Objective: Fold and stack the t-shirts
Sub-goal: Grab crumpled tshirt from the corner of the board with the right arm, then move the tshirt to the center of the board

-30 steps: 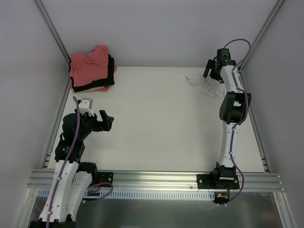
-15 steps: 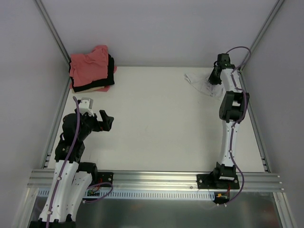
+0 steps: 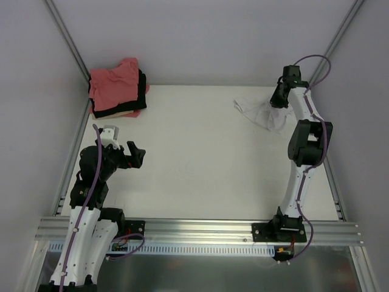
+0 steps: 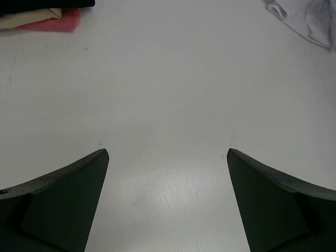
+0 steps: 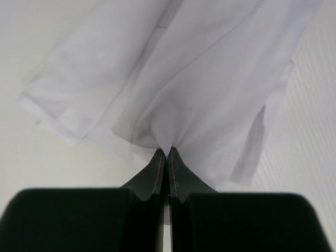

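Note:
A crumpled white t-shirt (image 3: 260, 112) lies at the far right of the table. My right gripper (image 5: 168, 152) is shut on a pinch of its cloth, and the white t-shirt (image 5: 205, 89) fans out from the fingertips with one part lifted. In the far left corner sits a stack of t-shirts (image 3: 117, 91): salmon-pink on top, black below, a cream edge at the bottom. That stack (image 4: 44, 18) shows at the top left of the left wrist view. My left gripper (image 4: 167, 152) hovers open over bare table at the near left, holding nothing.
The white table (image 3: 194, 158) is bounded by metal rails on both sides and a rail along the near edge (image 3: 194, 230). Grey walls stand close behind the pile and beside the right arm (image 3: 304, 140).
My right gripper came down onto the white t-shirt, shut on it and has raised it a little, drawing the cloth up. The left arm has stayed still.

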`<state>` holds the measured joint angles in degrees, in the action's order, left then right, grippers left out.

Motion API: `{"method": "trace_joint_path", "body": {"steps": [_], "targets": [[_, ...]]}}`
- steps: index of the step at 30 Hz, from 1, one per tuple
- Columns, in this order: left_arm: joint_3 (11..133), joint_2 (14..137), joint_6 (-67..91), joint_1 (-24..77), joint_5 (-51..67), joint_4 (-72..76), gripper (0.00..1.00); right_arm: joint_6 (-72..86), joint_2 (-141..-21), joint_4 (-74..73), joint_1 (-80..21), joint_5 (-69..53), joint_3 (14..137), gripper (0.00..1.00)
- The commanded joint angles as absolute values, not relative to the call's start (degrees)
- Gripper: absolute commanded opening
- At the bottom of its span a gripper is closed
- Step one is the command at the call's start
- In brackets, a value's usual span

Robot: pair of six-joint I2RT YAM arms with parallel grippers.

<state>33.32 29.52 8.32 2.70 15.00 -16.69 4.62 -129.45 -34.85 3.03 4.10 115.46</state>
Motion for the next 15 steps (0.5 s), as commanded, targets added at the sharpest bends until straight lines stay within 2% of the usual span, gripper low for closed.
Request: {"method": "trace_joint_path", "body": {"steps": [1, 8, 15], "targets": [[35.5, 28.3, 8.4, 3.3, 16.2, -15.8, 0.99, 3.6, -111.3, -34.6, 0.1, 2.5, 113.9, 0.00], [35.3, 27.2, 9.0, 3.3, 17.5, -15.1, 0.99, 0.6, -105.0, -50.5, -10.2, -3.1, 125.4, 0.00], [35.2, 26.5, 9.1, 3.3, 17.2, -15.1, 0.99, 1.0, -99.9, -54.8, -19.5, -14.8, 129.6, 0.00]]}}
